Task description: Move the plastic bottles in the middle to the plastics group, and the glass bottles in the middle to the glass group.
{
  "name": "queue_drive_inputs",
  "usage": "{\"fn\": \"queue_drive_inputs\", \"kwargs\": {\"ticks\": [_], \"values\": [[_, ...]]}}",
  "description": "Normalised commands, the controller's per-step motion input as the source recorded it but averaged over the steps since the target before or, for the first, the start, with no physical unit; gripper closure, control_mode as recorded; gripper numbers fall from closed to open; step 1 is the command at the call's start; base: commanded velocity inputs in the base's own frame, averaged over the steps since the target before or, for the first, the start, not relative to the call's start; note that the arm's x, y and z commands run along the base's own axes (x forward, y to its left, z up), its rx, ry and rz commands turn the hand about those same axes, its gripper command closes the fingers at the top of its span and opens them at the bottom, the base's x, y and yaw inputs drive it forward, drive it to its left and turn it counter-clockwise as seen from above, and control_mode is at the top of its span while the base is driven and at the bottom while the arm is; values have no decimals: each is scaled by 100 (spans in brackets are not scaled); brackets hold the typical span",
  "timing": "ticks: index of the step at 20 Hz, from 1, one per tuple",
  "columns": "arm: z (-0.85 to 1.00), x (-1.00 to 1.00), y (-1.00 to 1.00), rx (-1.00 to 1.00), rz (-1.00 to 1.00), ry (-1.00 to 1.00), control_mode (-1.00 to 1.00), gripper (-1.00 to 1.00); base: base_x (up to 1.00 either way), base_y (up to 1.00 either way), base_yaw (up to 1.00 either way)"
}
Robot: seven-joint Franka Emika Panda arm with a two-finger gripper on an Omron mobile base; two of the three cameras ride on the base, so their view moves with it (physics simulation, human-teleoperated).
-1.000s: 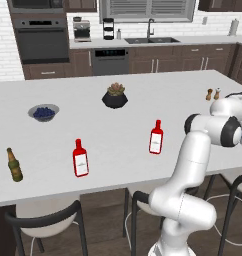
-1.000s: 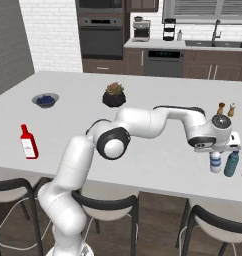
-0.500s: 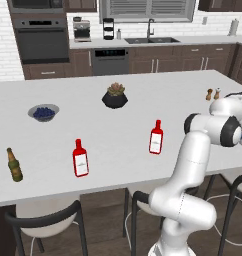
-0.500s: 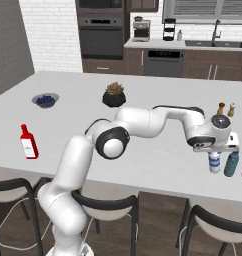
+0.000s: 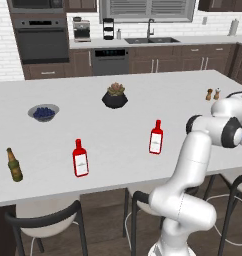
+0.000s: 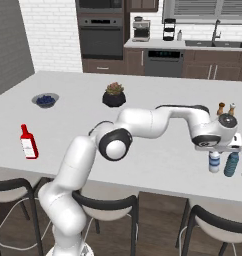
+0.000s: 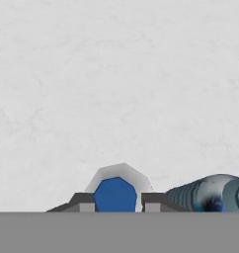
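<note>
Nothing shifted since earlier frames. My gripper [image 7: 115, 206] open around clear bottle [image 6: 214, 162], upright, long axis vertical, at counter's [image 6: 158, 160] right edge beside teal bottle [image 6: 231, 164].

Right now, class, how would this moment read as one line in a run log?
pincer: over clear bottle, top between tips | teal bottle: beside it | red bottle: mid-counter, untouched

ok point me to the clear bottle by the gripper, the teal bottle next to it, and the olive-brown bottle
clear bottle [image 6: 214, 162]: right base view, on its blue-labelled body below the gripper.
teal bottle [image 6: 231, 164]: right base view, mid body.
olive-brown bottle [image 5: 13, 166]: left base view, on its body, near the counter's left end.
</note>
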Motion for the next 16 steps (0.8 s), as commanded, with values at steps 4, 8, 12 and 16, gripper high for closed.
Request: {"fn": "queue_drive_inputs", "kwargs": {"ticks": [4, 8, 12, 16], "values": [[0, 0, 0, 4, 0, 0, -100, 100, 0, 0, 0], [-1, 0, 0, 1, 0, 0, -100, 100, 0, 0, 0], [0, 0, 0, 0, 0, 0, -100, 100, 0, 0, 0], [3, 0, 0, 0, 0, 0, -100, -100, 0, 0, 0]]}}
